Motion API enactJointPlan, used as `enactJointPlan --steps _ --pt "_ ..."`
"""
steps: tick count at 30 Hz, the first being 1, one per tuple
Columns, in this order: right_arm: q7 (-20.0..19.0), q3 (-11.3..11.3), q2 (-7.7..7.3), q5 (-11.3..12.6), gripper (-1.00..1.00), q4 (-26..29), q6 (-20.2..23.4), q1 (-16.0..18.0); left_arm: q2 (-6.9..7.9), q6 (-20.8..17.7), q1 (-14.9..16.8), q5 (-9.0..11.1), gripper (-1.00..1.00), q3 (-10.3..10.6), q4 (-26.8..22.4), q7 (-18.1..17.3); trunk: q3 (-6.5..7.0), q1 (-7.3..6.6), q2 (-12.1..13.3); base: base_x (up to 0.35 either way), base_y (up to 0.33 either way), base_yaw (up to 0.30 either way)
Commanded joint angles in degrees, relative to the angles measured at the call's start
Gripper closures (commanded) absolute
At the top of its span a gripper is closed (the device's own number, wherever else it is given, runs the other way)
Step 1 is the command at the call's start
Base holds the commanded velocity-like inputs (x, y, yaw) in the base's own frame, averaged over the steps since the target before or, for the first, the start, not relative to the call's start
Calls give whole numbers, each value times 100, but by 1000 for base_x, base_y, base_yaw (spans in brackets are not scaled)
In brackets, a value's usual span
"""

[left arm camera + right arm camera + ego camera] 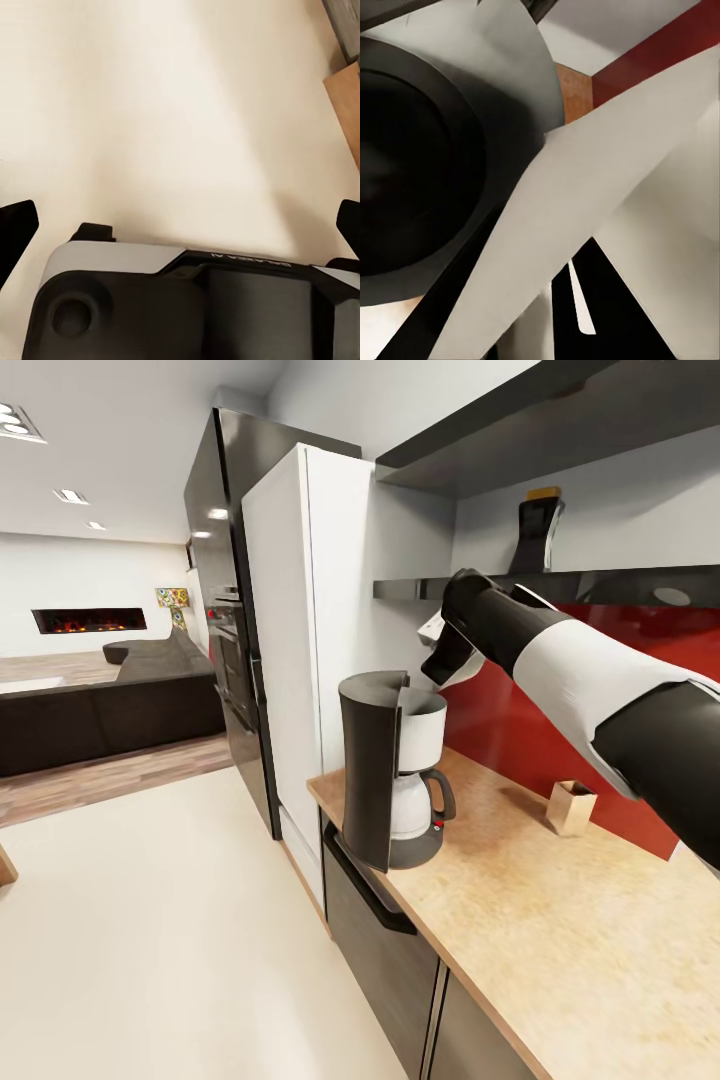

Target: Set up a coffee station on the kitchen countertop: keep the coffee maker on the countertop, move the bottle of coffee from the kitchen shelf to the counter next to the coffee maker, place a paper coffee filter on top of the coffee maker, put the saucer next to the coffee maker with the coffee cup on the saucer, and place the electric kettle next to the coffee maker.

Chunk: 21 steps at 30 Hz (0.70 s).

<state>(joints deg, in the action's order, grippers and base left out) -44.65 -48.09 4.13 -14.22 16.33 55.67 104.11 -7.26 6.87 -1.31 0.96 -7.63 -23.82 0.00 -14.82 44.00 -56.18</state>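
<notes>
Above the counter's (pixel 520 880) left end, the right tool (pixel 437 650) pinches the paper coffee filter (pixel 455 668) just over the coffee maker's (pixel 385 770) white basket, so lowering and releasing squarely looks next.

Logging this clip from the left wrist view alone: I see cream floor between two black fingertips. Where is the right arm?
Observer: The right gripper hovers just above the tall dark grey coffee maker, which stands on the light wood-grain countertop.
Operator: Holding anything?
Observer: A white paper coffee filter, apparently pinched, over the machine's open top.
Operator: And the coffee jar?
Observer: A dark jar with an amber lid stands on the glossy black shelf.
</notes>
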Motion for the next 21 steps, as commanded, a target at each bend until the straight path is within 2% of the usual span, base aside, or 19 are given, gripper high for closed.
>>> enactJointPlan --steps 1,13,21 --pt "-69 48 1 244 100 2 155 -58 -4 6 -1 10 -100 -12 -9 0 -8 1 -3 0 0 0" --pt "-374 81 9 238 100 265 156 -42 -4 7 -1 10 -100 -10 -9 0 -8 1 -3 0 0 0" --pt "-401 88 9 236 100 313 159 -8 -4 1 -2 6 -100 -9 -9 0 -8 1 -3 0 0 0"
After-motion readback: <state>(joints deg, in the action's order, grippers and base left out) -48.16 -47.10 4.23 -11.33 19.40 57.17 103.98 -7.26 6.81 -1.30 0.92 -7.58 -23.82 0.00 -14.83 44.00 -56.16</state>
